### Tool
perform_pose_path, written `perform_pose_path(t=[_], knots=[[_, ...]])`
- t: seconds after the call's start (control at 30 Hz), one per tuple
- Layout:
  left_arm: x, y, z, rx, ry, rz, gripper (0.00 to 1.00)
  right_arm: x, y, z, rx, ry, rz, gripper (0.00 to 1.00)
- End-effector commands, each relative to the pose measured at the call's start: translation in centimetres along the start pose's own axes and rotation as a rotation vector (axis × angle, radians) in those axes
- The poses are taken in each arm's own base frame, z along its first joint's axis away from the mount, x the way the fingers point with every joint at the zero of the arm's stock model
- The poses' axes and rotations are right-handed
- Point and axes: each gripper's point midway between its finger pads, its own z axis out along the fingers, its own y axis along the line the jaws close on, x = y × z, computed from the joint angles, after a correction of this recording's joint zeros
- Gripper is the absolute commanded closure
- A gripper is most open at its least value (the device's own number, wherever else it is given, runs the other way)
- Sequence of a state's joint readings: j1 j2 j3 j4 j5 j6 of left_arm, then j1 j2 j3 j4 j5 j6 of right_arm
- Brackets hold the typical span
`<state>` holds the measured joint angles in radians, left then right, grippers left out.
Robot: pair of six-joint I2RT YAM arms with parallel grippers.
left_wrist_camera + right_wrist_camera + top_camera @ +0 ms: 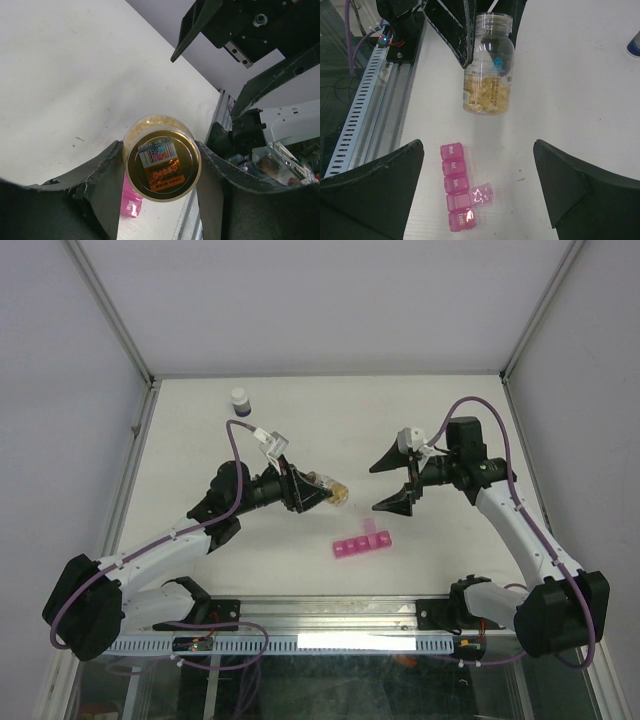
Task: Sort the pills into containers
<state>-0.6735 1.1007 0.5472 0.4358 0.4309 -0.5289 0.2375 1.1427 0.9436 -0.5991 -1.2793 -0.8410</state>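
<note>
Left end effector [322,490] is clamped on the clear pill bottle [489,65] near its cap end, one finger on each side. The bottle lies sideways, looks raised off the counter [300,420], and its base points at your right end effector [385,488]. The yellow pills [485,97] are heaped at that base end. Right end effector is spread wide and holds nothing; it faces the bottle with a gap between.

Pink containers [456,192] lie flat on the counter, below and between the two end effectors, just ahead of the right one's open fingers. One lid [482,194] is flipped open and the other compartments look shut. No pills in the strip that I can see. White-capped bottle [240,398] stands well behind the left end effector.

My read of the step: bottle presented for handoff or uncapping, pouring not begun. Cap looks on, can't confirm. Next you'd want the right end effector closing squarely on the bottle body, clear of the left fingers, before any twist.
</note>
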Motion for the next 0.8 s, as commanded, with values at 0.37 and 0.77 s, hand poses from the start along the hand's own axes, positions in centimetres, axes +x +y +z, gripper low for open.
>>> perform_pose_path(t=[0.37, 0.77], knots=[[-0.3, -6.0, 1.5, 0.192, -0.074, 0.084, 0.95, 0.4, 0.6, 0.1, -0.007, 0.042, -0.108, 0.06], [0.1, -4.6, 3.4, 0.065, -0.086, 0.079, 0.96, 1.0, 1.7, 2.9, -0.077, 0.077, -0.037, 0.07]])
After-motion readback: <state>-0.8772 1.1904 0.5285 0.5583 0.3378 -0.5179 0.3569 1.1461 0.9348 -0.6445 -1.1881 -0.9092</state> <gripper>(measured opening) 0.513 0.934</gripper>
